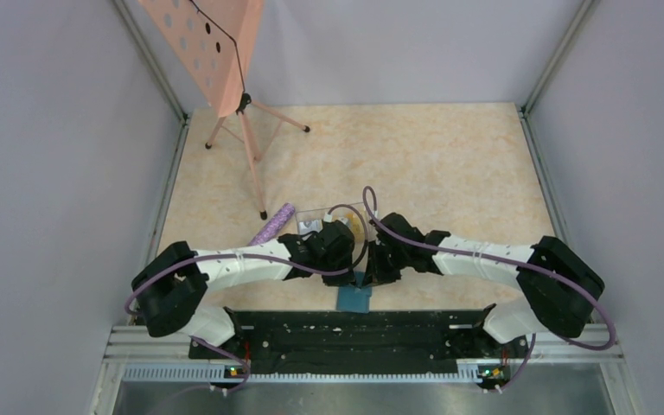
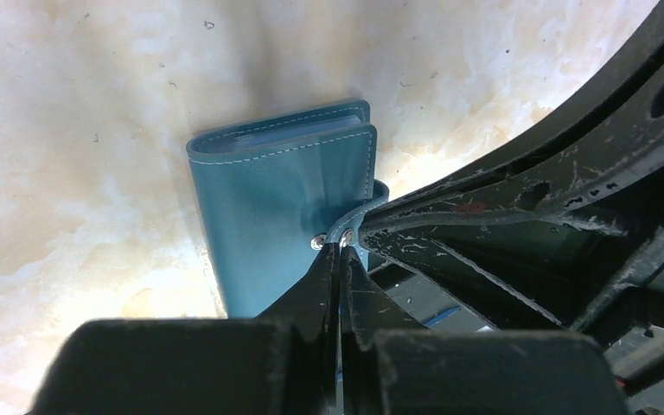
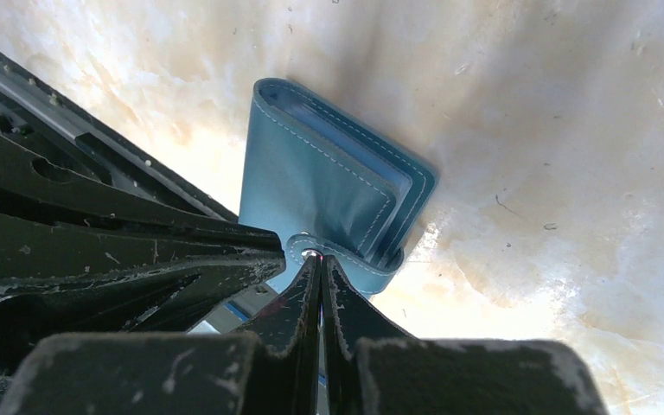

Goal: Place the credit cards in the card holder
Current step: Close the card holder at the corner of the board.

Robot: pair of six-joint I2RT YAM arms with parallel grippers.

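The teal card holder [image 1: 354,298] lies folded shut on the table near the front edge. It also shows in the left wrist view [image 2: 277,207] and the right wrist view [image 3: 320,190]. Its snap tab [image 3: 350,266] curls round the open side. My left gripper [image 2: 341,246] is shut, with its tips against the tab's snap stud [image 2: 347,234]. My right gripper [image 3: 320,258] is shut too, with its tips on the tab from the other side. Both grippers meet over the holder [image 1: 361,259]. A yellow card [image 1: 357,223] shows in a clear box; other cards are hidden.
The clear plastic box [image 1: 316,218] stands just behind the grippers. A purple patterned roll [image 1: 274,223] lies left of it. A pink music stand [image 1: 242,112] stands at the back left. The black base rail [image 1: 346,333] runs right in front of the holder. Walls close in both sides.
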